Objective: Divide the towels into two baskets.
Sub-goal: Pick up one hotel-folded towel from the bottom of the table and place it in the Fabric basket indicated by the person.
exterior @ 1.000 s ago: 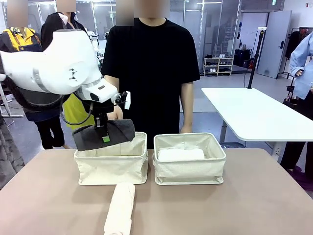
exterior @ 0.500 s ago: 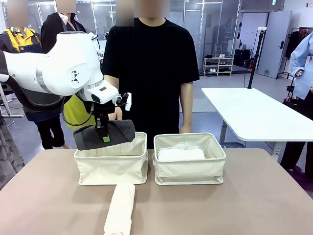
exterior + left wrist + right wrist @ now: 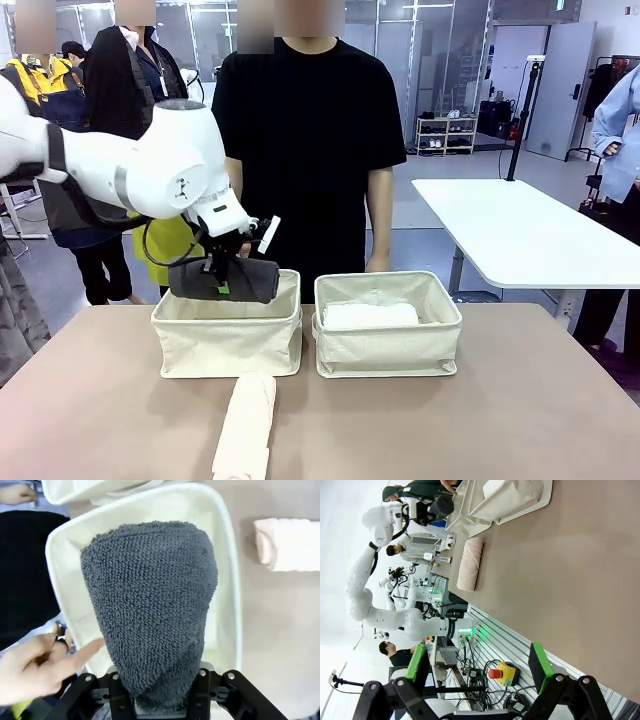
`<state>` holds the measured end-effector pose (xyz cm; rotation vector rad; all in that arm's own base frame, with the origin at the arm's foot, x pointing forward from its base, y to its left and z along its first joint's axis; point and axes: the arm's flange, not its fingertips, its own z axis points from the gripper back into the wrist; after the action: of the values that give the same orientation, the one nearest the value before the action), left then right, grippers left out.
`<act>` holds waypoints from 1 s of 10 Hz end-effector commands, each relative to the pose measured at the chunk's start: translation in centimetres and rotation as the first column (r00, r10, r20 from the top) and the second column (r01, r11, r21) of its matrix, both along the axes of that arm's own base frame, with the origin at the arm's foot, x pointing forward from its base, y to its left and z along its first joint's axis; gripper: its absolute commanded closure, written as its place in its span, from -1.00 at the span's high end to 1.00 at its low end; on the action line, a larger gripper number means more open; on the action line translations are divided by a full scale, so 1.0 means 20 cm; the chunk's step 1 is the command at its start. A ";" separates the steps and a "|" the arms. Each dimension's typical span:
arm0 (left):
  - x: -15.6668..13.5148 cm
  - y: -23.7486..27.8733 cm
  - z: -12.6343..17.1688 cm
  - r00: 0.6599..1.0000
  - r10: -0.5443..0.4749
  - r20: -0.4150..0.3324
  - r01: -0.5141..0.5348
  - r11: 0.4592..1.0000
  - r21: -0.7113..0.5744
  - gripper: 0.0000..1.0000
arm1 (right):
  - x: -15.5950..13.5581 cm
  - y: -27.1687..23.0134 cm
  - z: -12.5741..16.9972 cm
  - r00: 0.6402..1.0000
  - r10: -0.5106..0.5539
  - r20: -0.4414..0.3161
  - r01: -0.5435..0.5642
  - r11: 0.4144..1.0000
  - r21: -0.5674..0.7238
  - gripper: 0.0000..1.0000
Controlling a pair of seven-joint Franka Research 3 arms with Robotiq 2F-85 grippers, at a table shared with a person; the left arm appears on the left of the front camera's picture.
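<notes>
My left gripper [image 3: 222, 283] is shut on the dark grey towel [image 3: 227, 280], which hangs level at the rim of the left basket [image 3: 226, 345]. In the left wrist view the grey towel [image 3: 150, 605] covers the middle of that basket [image 3: 227, 555], with my gripper [image 3: 162, 702] clamped on its near end. The white towel [image 3: 370, 315] lies in the right basket [image 3: 388, 345]. On the table in front of the left basket lies the cream-peach towel [image 3: 247, 425]. The pale yellow towel is hidden. My right gripper [image 3: 477, 665] is open and holds nothing, held well above the table's height.
A person in a black shirt [image 3: 305, 130] stands right behind the baskets, one hand [image 3: 35, 662] close to the left basket's far wall. Bare table [image 3: 500, 420] stretches to the right and front. A white table [image 3: 520, 235] stands farther back on the right.
My left gripper has come down and slightly right with the dark grey towel, from above the left basket to the level of its rim.
</notes>
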<state>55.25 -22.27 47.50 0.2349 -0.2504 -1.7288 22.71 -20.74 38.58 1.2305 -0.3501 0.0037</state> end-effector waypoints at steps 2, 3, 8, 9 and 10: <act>0.14 0.02 -0.11 0.999 0.042 0.000 -0.042 0.999 -0.026 -0.22 | -0.01 0.00 0.01 1.000 -0.002 0.015 0.002 1.000 0.009 1.00; 0.17 0.02 -0.16 0.998 0.066 -0.001 -0.066 0.997 -0.025 0.53 | -0.01 0.00 0.01 1.000 -0.002 0.015 0.002 1.000 0.009 1.00; 0.18 0.01 -0.23 0.995 0.101 -0.011 -0.101 0.995 -0.027 1.00 | -0.01 0.00 0.01 1.000 -0.002 0.015 0.002 1.000 0.009 1.00; 0.18 0.01 -0.23 0.994 0.112 -0.001 -0.112 0.993 -0.032 1.00 | -0.01 0.00 0.01 1.000 -0.002 0.015 0.002 1.000 0.009 1.00; 0.18 0.00 -0.23 0.994 0.109 0.008 -0.108 0.993 -0.042 1.00 | -0.01 0.00 0.01 1.000 -0.002 0.015 0.002 1.000 0.009 1.00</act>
<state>58.82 -22.41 42.78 0.1944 -0.2468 -1.6271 22.71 -20.74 38.58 1.2305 -0.3502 0.0037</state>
